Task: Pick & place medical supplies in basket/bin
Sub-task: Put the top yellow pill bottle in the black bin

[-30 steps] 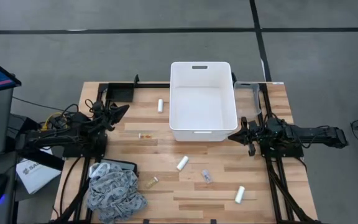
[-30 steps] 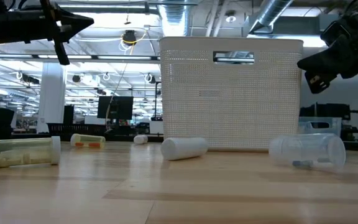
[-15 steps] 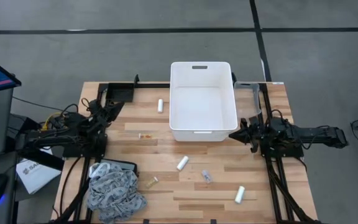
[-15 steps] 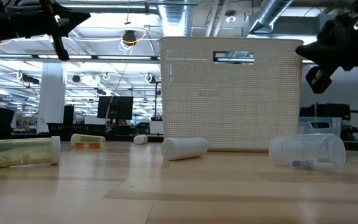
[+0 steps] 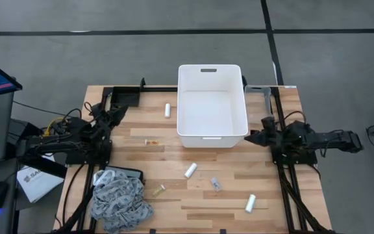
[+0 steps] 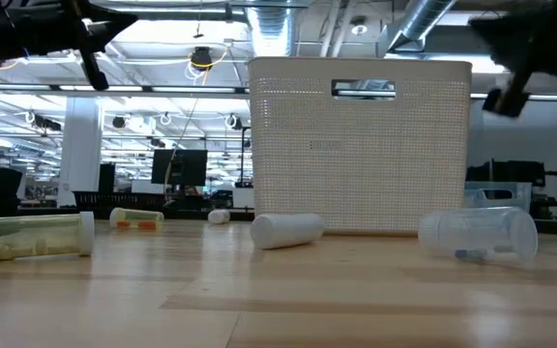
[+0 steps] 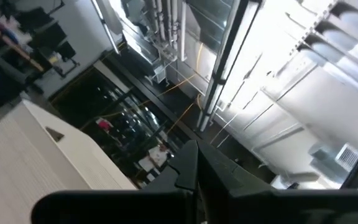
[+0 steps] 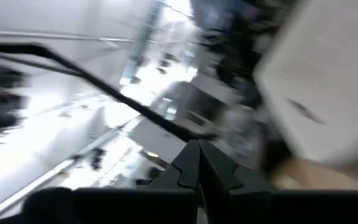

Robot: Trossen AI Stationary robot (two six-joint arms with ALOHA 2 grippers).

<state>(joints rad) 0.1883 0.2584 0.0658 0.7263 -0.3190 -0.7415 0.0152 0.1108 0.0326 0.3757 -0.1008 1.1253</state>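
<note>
Step in hand, as judged: nothing is being carried; the first pick is not yet begun, and the white tub [image 5: 211, 104] is seen empty from above.

Nearest the front edge of the counter [image 5: 174, 156], the following are being listed in the high view: the grey patterned bandage [image 5: 119, 198] heaped at the front left corner; a gauze roll [image 5: 250, 203] at front right; the clear vial [image 5: 215, 185]; a beige-filled tube [image 5: 157, 190]; a second gauze roll [image 5: 190, 170] just before the tub.

Mid-counter: an orange-marked tube [image 5: 151, 141]; the left claw [image 5: 113, 116] held raised at the left edge; the right claw [image 5: 252, 138] held raised just beside the tub's front right corner. In both wrist views the fingers are seen pressed together, tips meeting, nothing between them.

Farther: a third gauze roll [image 5: 167, 110] left of the tub; the small clear bin [image 5: 259, 103] against the tub's right wall.

Next move, as judged: a claw is to be widened and lowered over a nearby roll.

Views compared: the tub's perforated wall is being shown only by the low view; the tub's interior and the bandage only by the high view. The wrist views are being pointed mostly at the room, not the supplies.
</note>
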